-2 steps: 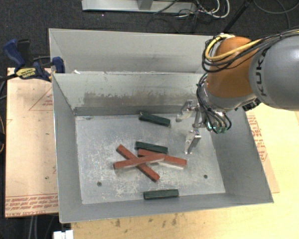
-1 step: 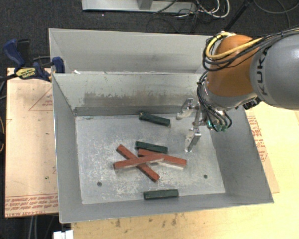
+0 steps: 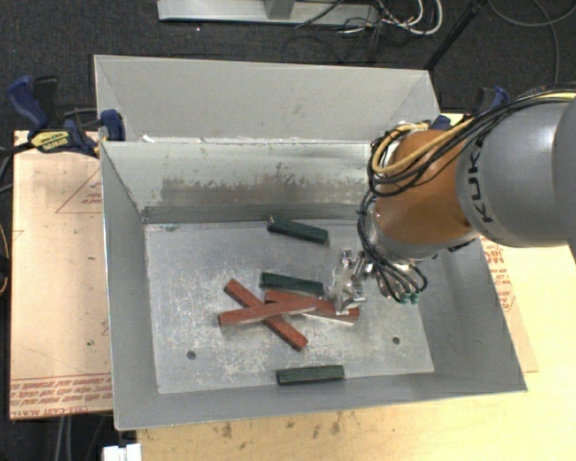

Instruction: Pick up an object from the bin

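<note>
Tool [image 3: 347,294] low in the grey bin [image 3: 250,176], right of middle, at the right end of a red-brown bar [image 3: 302,303]; whether apart or clamped on it, cannot tell. Long, flat and straight-edged, lying mid-floor, crossed in a loose heap with two other red-brown bars [image 3: 288,333], so three of that colour. Also three dark green bars [image 3: 291,282]: one just behind the heap, one toward the back wall, one alone by the front wall.

Even overhead light brightens the grey metal bin [image 3: 125,286], palest on its back wall [image 3: 259,94], with soft shadow under the arm [image 3: 523,176].
</note>
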Motion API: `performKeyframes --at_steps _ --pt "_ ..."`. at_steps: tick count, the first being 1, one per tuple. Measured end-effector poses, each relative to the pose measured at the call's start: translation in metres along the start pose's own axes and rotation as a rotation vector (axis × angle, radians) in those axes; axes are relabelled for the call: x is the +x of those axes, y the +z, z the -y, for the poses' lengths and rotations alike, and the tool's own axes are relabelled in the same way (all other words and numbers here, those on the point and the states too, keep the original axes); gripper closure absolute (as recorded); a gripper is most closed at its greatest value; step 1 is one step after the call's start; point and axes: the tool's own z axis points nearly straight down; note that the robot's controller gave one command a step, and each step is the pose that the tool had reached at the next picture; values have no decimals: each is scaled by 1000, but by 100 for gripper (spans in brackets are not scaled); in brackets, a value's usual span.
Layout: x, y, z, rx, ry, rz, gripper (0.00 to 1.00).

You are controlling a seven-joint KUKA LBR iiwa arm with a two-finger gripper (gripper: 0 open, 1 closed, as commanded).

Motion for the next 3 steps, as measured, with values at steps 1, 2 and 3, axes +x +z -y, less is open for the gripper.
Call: performKeyframes --at_steps 1,2,3 --pt "-4 2 -2 -2 0 26 0" --pt "-4 2 -2 -2 -1 25 0" --pt "50 0 -55 2 -139 13 100"
